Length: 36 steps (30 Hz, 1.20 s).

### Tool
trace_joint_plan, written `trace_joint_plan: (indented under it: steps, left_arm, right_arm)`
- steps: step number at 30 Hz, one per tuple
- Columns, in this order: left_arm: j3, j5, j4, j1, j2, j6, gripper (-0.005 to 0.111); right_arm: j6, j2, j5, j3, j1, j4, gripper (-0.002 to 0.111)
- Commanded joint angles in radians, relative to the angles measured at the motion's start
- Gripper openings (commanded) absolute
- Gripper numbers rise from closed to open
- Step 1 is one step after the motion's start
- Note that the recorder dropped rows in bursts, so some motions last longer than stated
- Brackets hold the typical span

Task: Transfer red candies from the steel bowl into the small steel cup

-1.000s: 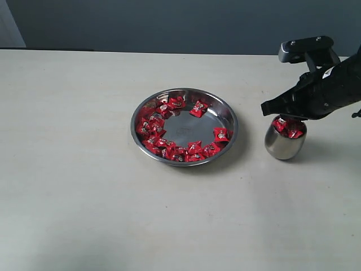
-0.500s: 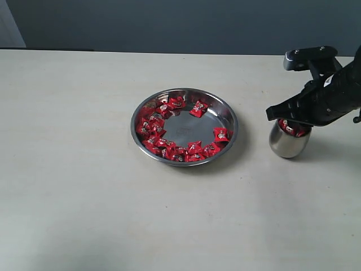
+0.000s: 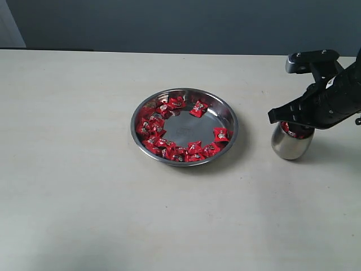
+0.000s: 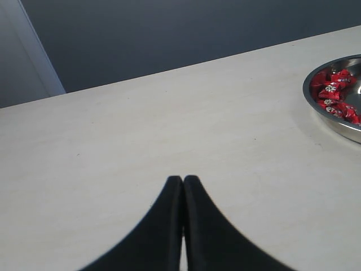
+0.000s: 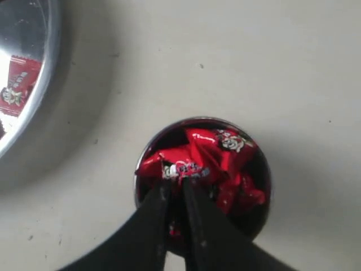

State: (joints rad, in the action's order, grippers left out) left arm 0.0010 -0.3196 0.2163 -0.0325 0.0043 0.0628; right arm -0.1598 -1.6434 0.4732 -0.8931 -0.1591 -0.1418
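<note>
The right gripper (image 3: pixel 276 116) hides much of the mouth of the small steel cup (image 3: pixel 290 147); the steel bowl (image 4: pixel 308 93) runs off both wrist views' edges.

The red candies (image 3: pixel 169 144) are glossy scarlet, each with a small pale-and-dark mark at its middle. Their red runs round the steel bowl (image 3: pixel 227 116) from 1 o'clock back through 9 to 4 o'clock. The bowl is bright silver, its flat middle mirror-grey. The small steel cup (image 3: pixel 287 148) is polished silver, red at its mouth. The left tool (image 4: pixel 183 182) and right tool (image 5: pixel 176 184) are matt black. The tabletop (image 3: pixel 84 197) is plain pale cream — the wall (image 3: pixel 169 25) behind it dark blue-grey.
</note>
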Motion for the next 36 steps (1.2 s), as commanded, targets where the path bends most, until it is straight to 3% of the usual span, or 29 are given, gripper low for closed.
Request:
trace_joint_plan:
  steps: [1,26,36]
  left_arm:
    - [-0.001,0.007,0.003,0.000,-0.004,0.005,0.000]
    - [-0.001,0.007,0.003,0.000,-0.004,0.005,0.000]
    - [-0.001,0.007,0.003,0.000,-0.004,0.005,0.000]
  right_arm:
    - [-0.011,-0.002,-0.002,0.004,0.007,-0.002,0.026]
    - [-0.011,0.046,-0.051,0.001,0.007,0.014,0.029]
    - [0.018,0.224,-0.034,0.001,0.007,0.029,0.029]
